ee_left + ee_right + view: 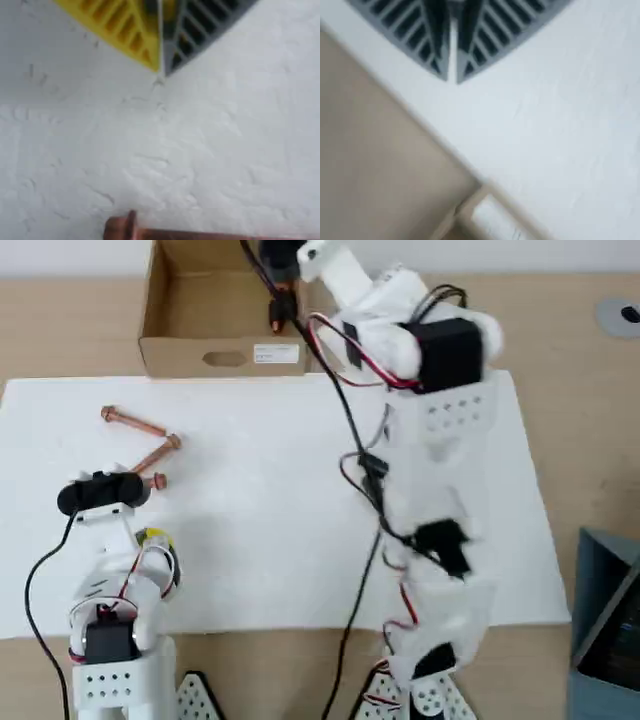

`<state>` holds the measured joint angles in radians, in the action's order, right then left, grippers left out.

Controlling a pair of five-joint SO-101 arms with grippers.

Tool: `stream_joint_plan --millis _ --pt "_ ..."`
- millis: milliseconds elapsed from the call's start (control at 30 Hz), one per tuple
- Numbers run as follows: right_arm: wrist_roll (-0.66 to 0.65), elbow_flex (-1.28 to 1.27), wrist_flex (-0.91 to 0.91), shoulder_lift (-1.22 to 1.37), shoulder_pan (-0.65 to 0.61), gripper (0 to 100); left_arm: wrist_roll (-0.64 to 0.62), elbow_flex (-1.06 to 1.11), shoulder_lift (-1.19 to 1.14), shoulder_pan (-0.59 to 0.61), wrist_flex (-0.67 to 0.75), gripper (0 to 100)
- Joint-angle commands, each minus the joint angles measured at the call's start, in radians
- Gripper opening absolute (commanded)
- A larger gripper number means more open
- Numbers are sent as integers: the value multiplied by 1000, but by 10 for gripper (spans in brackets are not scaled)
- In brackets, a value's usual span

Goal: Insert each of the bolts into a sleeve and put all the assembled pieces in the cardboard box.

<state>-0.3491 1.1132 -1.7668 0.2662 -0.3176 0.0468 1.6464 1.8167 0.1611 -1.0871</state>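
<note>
left gripper (161, 75) clenched, empty | nearest bolt (165, 233) just beside it, long axis crosswise (nearer than the right) | right gripper (452, 77) closed, at cardboard box (180, 355)

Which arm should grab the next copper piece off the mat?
Left. The left gripper sits over the white mat, right beside the copper pieces, and one shows close in its wrist view. The right gripper is far off at the cardboard box.
</note>
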Motion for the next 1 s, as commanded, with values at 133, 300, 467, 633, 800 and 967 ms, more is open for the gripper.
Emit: stream_joint_plan --millis 133,300,467,633,800,967 --pt "9 -596 -21 -351 33 9 9 -8 8 0 14 2" --pt "3 -943 -17 -464 33 9 9 -8 8 0 14 2" --pt "3 -1155 71 -479 33 9 9 -8 8 2 14 2" --pt "0 -1360 221 -479 35 10 8 -8 8 2 14 2" --pt "8 -1523 419 -479 76 19 6 -8 8 5 14 2" --pt "8 -1620 523 -460 93 94 6 -8 8 3 14 2"
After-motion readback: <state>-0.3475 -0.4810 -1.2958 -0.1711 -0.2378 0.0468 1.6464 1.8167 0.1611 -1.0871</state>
